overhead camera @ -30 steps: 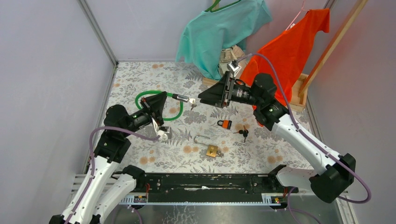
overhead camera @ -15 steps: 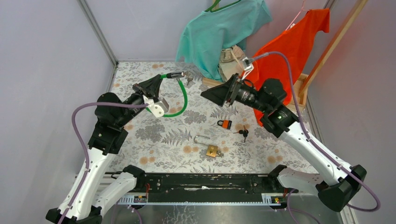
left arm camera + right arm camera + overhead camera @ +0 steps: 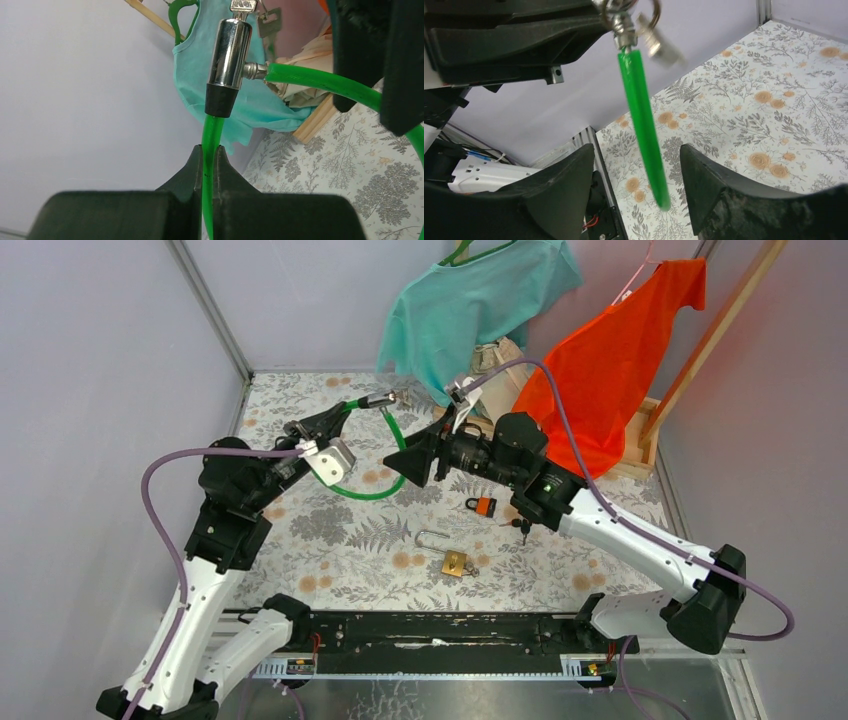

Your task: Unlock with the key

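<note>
Green cable lock (image 3: 390,425) raised; right gripper (image 3: 395,462) nearer.

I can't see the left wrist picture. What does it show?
The left gripper pinches a green cable just below its shiny lock. A key sits at the lock's top, with a teal shirt behind.

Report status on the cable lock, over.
Left end effector shut on green cable, lock barrel held aloft. Right end effector open, cable hanging just ahead of it. Key sits in barrel end, untouched. No obstruction seen.
</note>
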`<control>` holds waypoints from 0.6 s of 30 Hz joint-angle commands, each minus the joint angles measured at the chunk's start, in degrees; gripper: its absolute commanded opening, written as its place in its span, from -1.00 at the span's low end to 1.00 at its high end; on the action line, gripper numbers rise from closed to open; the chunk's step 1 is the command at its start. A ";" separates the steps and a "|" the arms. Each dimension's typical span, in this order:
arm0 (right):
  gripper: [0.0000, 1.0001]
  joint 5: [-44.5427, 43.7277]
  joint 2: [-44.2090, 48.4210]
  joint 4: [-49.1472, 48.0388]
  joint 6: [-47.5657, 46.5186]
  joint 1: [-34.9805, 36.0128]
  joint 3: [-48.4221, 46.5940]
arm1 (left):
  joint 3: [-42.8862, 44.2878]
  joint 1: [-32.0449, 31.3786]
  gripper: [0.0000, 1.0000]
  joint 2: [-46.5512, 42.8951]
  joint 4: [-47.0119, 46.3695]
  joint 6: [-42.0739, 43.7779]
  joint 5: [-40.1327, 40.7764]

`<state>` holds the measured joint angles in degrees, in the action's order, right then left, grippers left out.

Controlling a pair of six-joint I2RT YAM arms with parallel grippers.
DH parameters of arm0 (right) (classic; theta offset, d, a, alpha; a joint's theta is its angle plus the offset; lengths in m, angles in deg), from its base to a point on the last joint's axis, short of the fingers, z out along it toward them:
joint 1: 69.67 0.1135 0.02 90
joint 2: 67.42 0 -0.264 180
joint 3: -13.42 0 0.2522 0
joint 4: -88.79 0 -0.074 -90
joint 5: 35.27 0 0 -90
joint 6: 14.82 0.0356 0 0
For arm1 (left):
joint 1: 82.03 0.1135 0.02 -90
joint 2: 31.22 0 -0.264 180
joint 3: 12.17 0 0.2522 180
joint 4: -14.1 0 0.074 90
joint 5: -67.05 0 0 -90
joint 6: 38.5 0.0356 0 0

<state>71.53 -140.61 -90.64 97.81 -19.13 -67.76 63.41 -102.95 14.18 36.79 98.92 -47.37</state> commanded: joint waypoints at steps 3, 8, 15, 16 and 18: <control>0.12 -1.57 -0.85 -3.90 -5.15 0.87 -4.12 | 2.27 -0.25 -1.00 -2.19 -1.90 -2.15 -3.36; -0.96 -0.40 0.81 -3.34 -7.38 0.80 -3.38 | 3.12 -0.25 -0.64 -2.22 1.97 -4.74 -7.05; -1.00 2.33 4.24 2.89 -14.56 0.83 -2.16 | 10.13 -0.25 1.00 3.01 19.86 -24.38 -21.11; -1.00 3.38 4.87 3.11 -15.01 0.83 -1.71 | 9.85 -0.26 1.00 3.28 20.02 -26.39 -21.25; -1.00 4.82 6.18 3.53 -15.94 0.87 -0.81 | 10.42 -0.25 1.00 4.08 21.31 -26.93 -22.24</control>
<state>72.49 -139.62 -84.00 86.03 -18.45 -68.24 72.57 -103.00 16.46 50.47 79.71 -63.07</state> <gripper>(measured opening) 0.115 0.996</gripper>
